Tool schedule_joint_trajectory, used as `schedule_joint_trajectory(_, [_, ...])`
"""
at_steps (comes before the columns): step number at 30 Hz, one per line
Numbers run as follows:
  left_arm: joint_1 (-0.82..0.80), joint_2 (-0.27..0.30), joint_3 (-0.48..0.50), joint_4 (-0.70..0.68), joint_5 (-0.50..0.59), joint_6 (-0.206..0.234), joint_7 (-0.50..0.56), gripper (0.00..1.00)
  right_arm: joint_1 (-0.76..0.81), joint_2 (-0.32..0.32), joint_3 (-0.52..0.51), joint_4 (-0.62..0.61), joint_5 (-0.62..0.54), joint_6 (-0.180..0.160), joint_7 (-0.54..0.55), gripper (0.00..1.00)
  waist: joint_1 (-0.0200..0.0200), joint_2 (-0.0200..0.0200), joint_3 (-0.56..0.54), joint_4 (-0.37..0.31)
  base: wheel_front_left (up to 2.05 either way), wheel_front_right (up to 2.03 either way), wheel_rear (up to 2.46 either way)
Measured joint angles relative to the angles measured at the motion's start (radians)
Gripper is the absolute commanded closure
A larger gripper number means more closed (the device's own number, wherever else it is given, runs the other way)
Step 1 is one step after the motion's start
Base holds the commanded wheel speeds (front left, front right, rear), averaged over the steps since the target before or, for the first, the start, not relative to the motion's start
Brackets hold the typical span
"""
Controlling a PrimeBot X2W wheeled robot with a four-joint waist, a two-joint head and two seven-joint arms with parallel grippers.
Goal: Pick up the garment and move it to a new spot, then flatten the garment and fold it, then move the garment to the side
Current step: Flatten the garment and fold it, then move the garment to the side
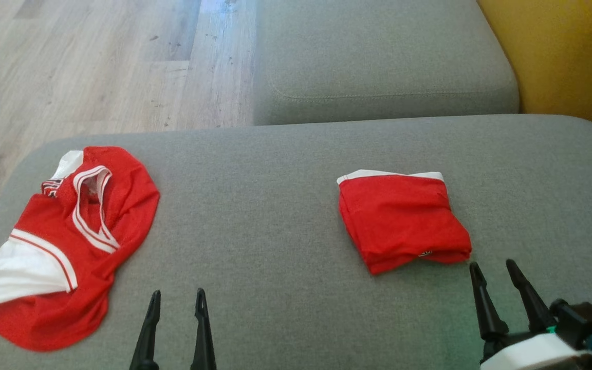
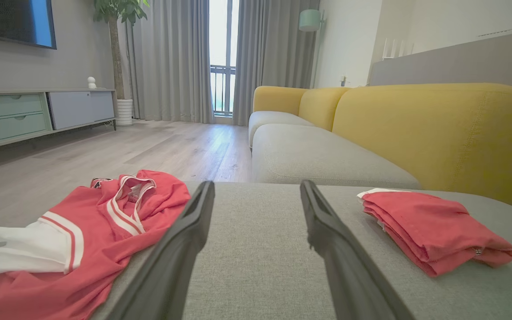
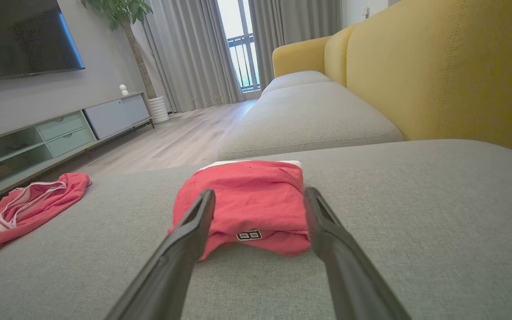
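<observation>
fingers of both grippers are spread and empty. the right gripper sits just short of the folded garment on the sofa cushion; the left gripper is near a crumpled jersey. pinching only the top layer would likely undo the fold.

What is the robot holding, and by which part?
Nothing. The left gripper and right gripper are both open and empty; the folded garment lies free on the sofa.
</observation>
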Motion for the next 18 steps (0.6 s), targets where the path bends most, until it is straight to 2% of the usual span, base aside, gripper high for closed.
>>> schedule_joint_trajectory(7, [0.007,0.000,0.011,0.014,0.014,-0.001,0.000,0.00,0.013,0.023,-0.013,-0.002,-0.010,0.000,0.000,0.00,0.0001,0.0000,-0.005,0.002,0.00,0.00,0.00])
schedule_joint_trajectory(18, [0.015,0.000,0.012,0.045,0.017,-0.010,0.000,0.00,0.013,0.024,-0.015,-0.007,-0.018,0.000,0.000,0.00,0.0001,0.0000,-0.004,0.001,0.00,0.00,0.00])
